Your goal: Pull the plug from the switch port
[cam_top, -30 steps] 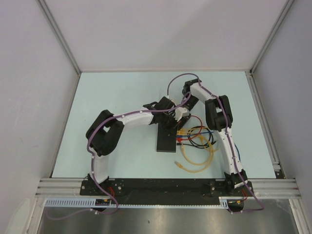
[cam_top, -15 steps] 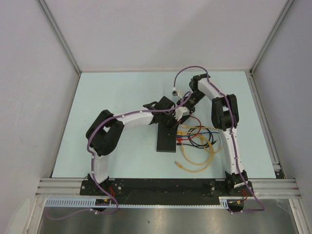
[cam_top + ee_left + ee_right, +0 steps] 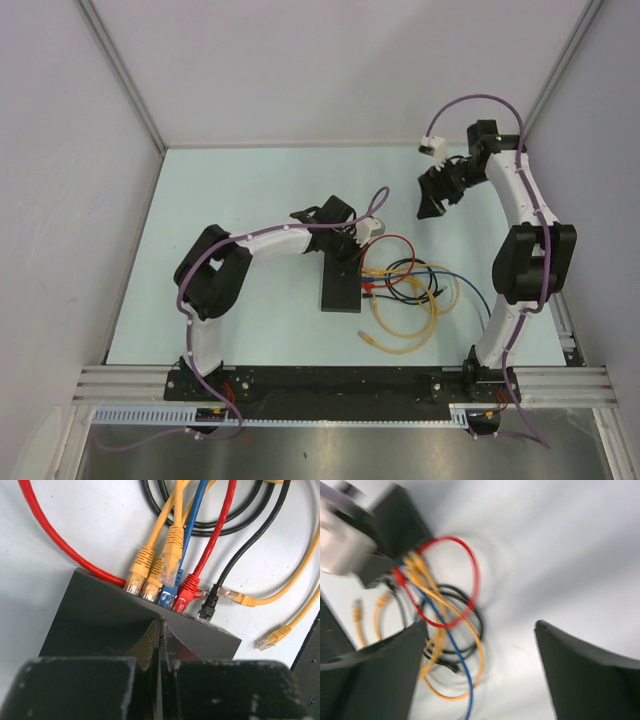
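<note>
The black switch (image 3: 338, 287) lies flat mid-table. My left gripper (image 3: 351, 254) is shut, its tips (image 3: 160, 626) pressed on the switch's top (image 3: 100, 615). Along its right edge, yellow (image 3: 137, 575), blue (image 3: 165, 597), red (image 3: 186, 589) and black (image 3: 207, 607) plugs sit at the sockets. A loose yellow plug (image 3: 234, 596) lies just past the black one. My right gripper (image 3: 430, 202) hangs open and empty above the table, back right of the switch. Its wrist view is blurred, with the cable tangle (image 3: 445, 615) below its gripper (image 3: 480, 630).
Coiled red, blue, black and yellow cables (image 3: 405, 290) spread right of the switch, with another loose yellow plug (image 3: 270, 640) on the table. White walls close the back and sides. Both arm bases stand on the black rail (image 3: 330, 385) at the near edge.
The right gripper has opened and swung up and away from the switch toward the back right. The left gripper stays shut on the switch's top.
</note>
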